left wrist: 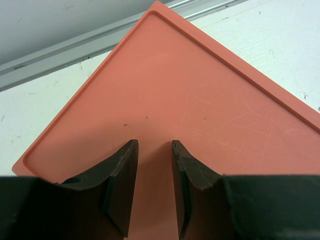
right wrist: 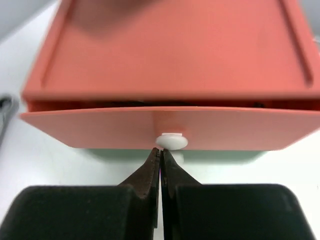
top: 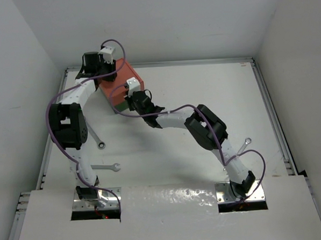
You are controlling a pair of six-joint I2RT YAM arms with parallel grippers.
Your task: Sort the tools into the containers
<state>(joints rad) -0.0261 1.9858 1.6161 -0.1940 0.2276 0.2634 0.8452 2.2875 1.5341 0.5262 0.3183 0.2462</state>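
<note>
We find the right pincer [right wrist: 160,151] closed, its fingers pressed together with nothing seen between them. Its tips sit just under the white knob [right wrist: 171,141] of the orange-red drawer [right wrist: 100,127]. That drawer's front stands slightly out from the box, with a dark slit above it; its inside is hidden. The green drawer [right wrist: 225,156] beneath shows only as a pale blurred strip.

The left pincer [left wrist: 152,145] is open and empty over the box top [left wrist: 200,100]; we cannot tell whether it touches.

On the counter [top: 202,85], one wrench [top: 97,138] lies near the box's near-left side. A second wrench [top: 107,167] lies nearer the arm bases, and a third wrench [top: 243,146] lies well apart to the right.
</note>
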